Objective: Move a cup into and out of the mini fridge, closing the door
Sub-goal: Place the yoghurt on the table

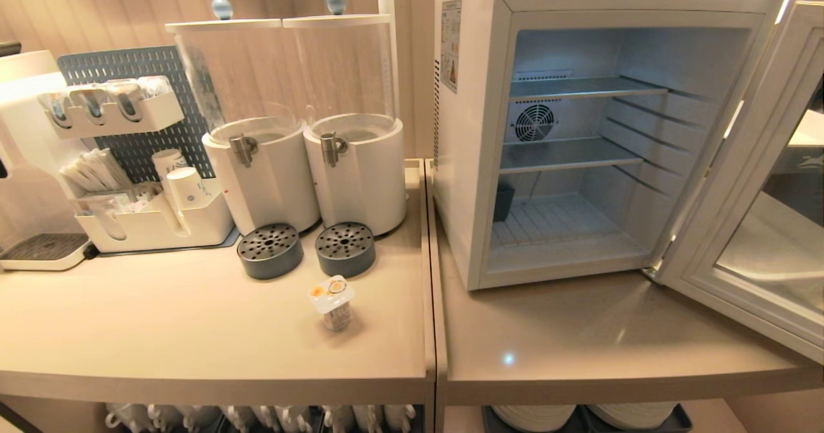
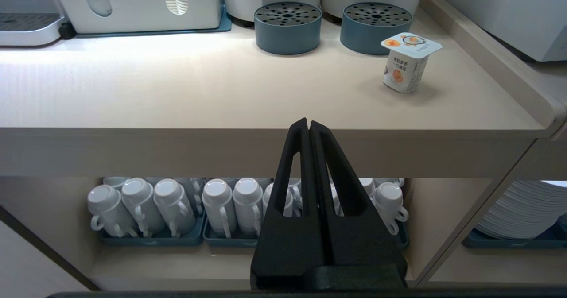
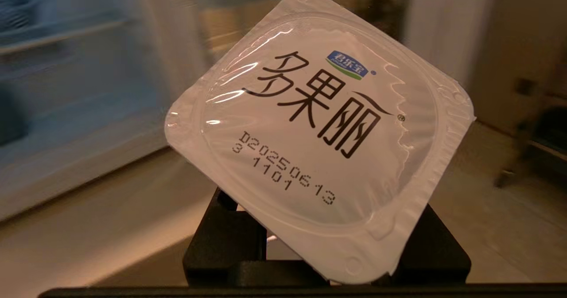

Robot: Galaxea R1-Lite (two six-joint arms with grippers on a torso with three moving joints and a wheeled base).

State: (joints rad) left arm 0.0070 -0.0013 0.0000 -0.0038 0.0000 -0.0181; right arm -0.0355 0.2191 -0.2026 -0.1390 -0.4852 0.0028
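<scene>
The right gripper [image 3: 328, 245] has its fingers clamped on a sealed white cup [image 3: 321, 132] whose foil lid, right over the fingers, reads "多果丽" under a small blue-green logo, with the stamp "D20250613 3 1101". Beyond the left gripper [image 2: 308, 127], fingers pressed together, a second cup [image 2: 406, 63] with orange fruit pictures stands on the desk [image 2: 177, 94]. The white mini fridge [image 1: 470, 163] holds only a small dark box, its pale-framed glass door [image 1: 740, 214] swung wide.

- Counter [image 1: 193, 330]: smooth, satin beige laminate.
- Fridge [image 1: 470, 163]: white, semi-gloss shell; door [image 1: 766, 227] glossy glass.
- Cup [image 3: 319, 134]: shiny, wrinkled foil lid.
- Left gripper [image 2: 308, 127]: matt black plastic.
</scene>
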